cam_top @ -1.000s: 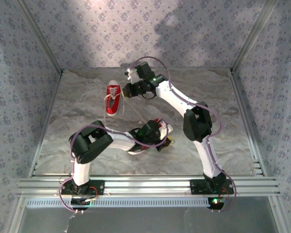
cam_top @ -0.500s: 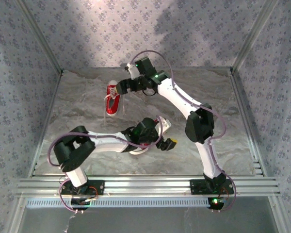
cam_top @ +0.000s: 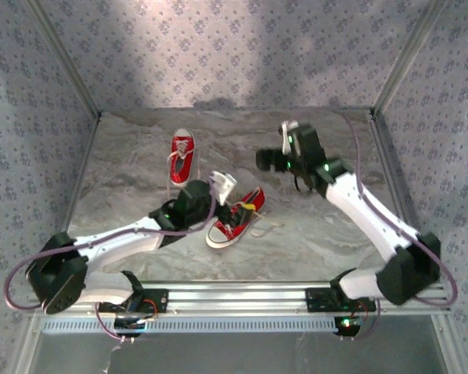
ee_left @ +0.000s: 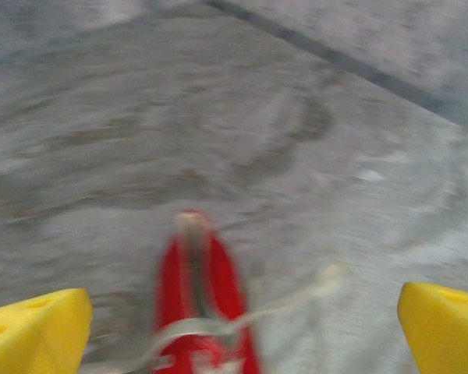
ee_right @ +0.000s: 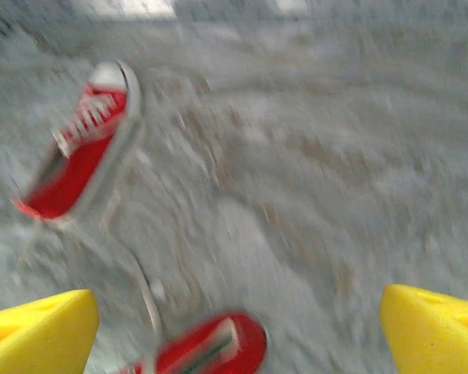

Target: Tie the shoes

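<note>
Gaping, empty: left gripper (ee_left: 238, 327), right gripper (ee_right: 238, 327) — near shoe (cam_top: 235, 218) mid-table, far shoe (cam_top: 182, 156) toward back edge (well apart).

Far red shoe (cam_top: 182, 156) sits upright, toe away; near red shoe (cam_top: 235, 220) lies diagonally, laces loose.
</note>
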You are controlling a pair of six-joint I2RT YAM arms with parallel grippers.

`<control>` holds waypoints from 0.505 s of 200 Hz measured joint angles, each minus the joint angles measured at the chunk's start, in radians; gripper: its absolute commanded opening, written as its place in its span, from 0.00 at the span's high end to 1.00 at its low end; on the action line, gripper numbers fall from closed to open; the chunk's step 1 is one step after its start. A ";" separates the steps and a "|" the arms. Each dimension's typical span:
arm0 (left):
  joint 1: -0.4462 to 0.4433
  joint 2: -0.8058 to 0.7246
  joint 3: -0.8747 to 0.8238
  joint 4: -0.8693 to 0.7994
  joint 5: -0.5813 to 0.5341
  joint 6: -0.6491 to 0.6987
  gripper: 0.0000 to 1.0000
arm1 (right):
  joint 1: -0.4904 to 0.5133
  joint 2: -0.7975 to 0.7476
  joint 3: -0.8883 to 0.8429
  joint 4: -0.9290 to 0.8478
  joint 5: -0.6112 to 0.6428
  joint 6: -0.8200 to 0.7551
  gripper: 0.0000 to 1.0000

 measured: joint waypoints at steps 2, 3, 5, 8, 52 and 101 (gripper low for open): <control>0.027 -0.006 0.000 -0.009 0.001 0.000 0.01 | 0.005 -0.023 -0.042 -0.002 -0.002 0.002 0.08; 0.027 -0.006 0.000 -0.009 0.001 0.000 0.01 | 0.006 -0.029 -0.052 -0.003 -0.003 0.002 0.08; 0.038 -0.007 0.000 -0.013 -0.001 0.000 0.01 | 0.008 -0.039 -0.071 -0.009 -0.003 0.002 0.09; 0.060 -0.009 0.000 -0.022 -0.006 0.000 0.01 | 0.014 -0.059 -0.110 -0.018 -0.008 0.002 0.09; 0.271 0.113 0.035 -0.150 0.102 0.056 0.44 | 0.082 -0.126 -0.386 -0.008 -0.109 -0.040 0.23; 0.254 0.191 0.074 -0.303 0.072 0.011 0.67 | 0.104 -0.092 -0.404 0.053 -0.136 -0.067 0.20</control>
